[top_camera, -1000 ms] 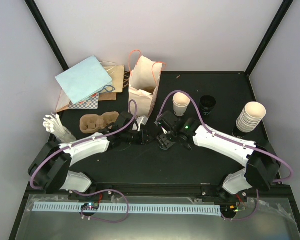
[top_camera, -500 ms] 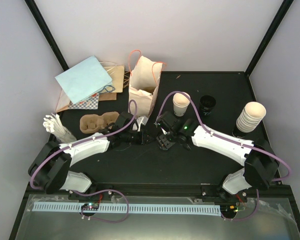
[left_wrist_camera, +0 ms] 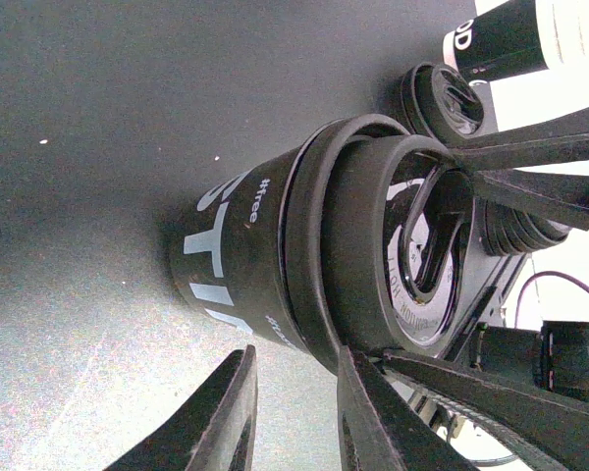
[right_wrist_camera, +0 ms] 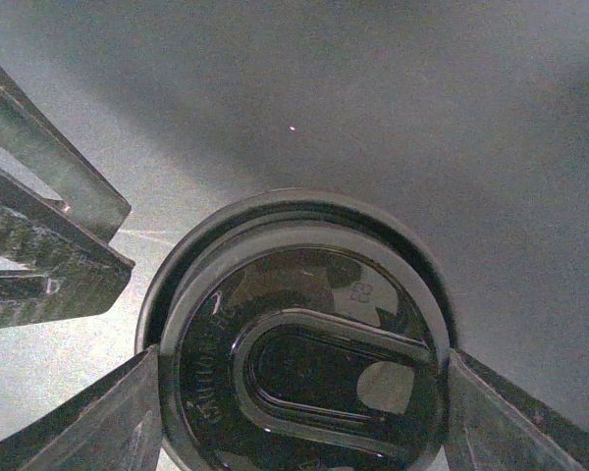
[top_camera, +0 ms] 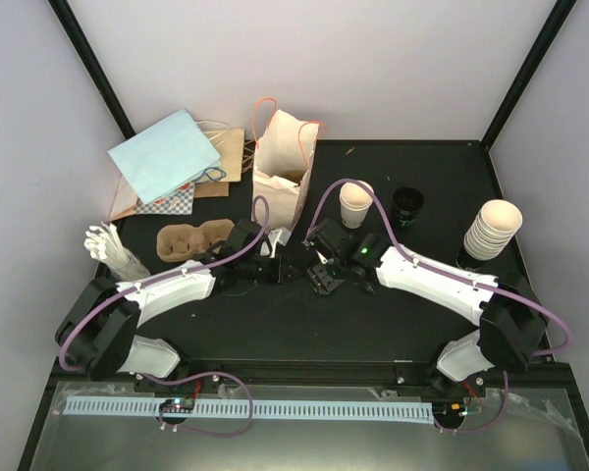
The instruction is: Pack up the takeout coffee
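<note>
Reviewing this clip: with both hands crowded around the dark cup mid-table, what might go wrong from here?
1. The right hand is open around only the black lid, its jaws on both sides of the rim. If it grips and lifts, the lid may pop off the dark cup rather than carry it.
2. The left hand sits close beside the cup, slightly parted and holding nothing. A small sideways move might tip the cup.

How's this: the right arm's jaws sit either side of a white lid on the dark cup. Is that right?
Nearly. The lid is black, not white; the right wrist view shows it. The right arm's jaws do sit either side of it, on the dark cup.
</note>
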